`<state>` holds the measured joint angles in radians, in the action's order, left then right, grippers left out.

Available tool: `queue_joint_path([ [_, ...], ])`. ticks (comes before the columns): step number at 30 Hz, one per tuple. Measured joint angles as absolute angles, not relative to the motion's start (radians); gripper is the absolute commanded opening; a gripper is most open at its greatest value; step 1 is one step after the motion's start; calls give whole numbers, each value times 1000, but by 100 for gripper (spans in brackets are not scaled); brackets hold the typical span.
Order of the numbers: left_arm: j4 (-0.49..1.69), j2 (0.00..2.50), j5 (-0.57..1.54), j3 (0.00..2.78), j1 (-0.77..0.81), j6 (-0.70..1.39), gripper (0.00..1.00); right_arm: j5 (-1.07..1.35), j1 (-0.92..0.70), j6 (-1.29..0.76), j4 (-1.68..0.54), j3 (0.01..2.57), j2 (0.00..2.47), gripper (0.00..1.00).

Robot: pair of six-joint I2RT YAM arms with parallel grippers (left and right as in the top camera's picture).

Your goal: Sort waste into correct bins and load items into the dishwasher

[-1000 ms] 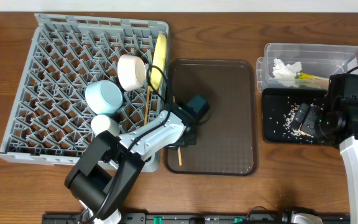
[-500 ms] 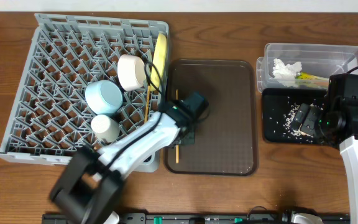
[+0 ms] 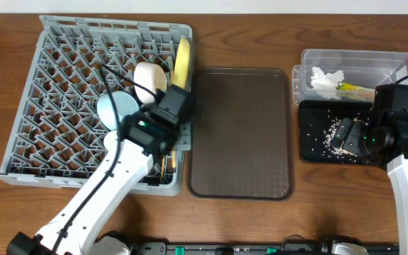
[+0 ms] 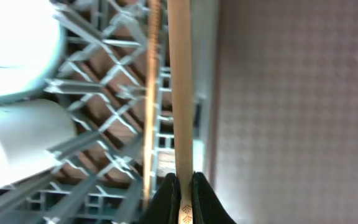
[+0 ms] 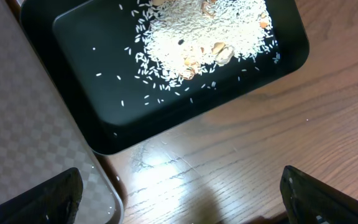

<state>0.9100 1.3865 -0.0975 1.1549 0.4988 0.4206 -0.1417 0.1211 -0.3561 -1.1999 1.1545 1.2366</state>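
Note:
My left gripper [image 3: 176,145] is shut on a wooden chopstick [image 4: 180,93] and holds it over the right rim of the grey dish rack [image 3: 62,71]. A second chopstick [image 4: 151,93] lies in the rack beside it. The yellow plate [image 3: 183,60], cream-white bowl [image 3: 149,79] and light blue bowl [image 3: 112,110] stand in the rack; my arm hides the cup from overhead. The clear tub [image 3: 388,60] holds the napkin [image 3: 326,78] and wrapper [image 3: 353,87]. The black tray [image 3: 314,152] holds rice crumbs [image 5: 210,31]. My right gripper [image 5: 182,211] is open and empty by the black tray's front edge.
The brown serving tray [image 3: 243,127] lies bare between the rack and the bins. Its edge shows at the left of the right wrist view [image 5: 30,155]. Bare wooden table runs along the front.
My left arm has swung left from the brown tray to the rack's right edge, carrying the chopstick off the tray. The right arm has not moved.

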Motion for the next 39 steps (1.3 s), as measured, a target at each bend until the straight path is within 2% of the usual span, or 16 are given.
queue_joint_path([
  [4,904,1402,-105,1155,439,403,6,-141,121,-356,-1200,1155,1237,99],
  [13,884,1551,-105,1155,427,379,8,-139,121,-356,-1199,1155,1237,99],
  [14,884,1563,-105,1155,427,376,30,-138,121,-356,-1199,1155,1237,99],
  [15,883,1574,-105,1155,427,371,42,-139,121,-356,-1199,1155,1237,99],
  [20,882,1576,-105,1155,427,363,59,-138,121,-356,-1188,1155,1237,99],
  [25,884,1536,-111,1155,422,362,61,-98,118,-299,-1122,1155,1237,99],
  [28,886,1470,-112,1155,423,363,69,-32,96,-237,-1052,1155,1237,99],
  [31,886,1370,-111,1155,423,356,84,50,44,-187,-952,1155,1237,99],
  [35,887,1267,-98,1155,414,334,86,125,-28,-158,-853,1155,1238,99],
  [39,909,1248,-24,1155,339,300,86,165,-85,-139,-884,1156,1279,99],
])
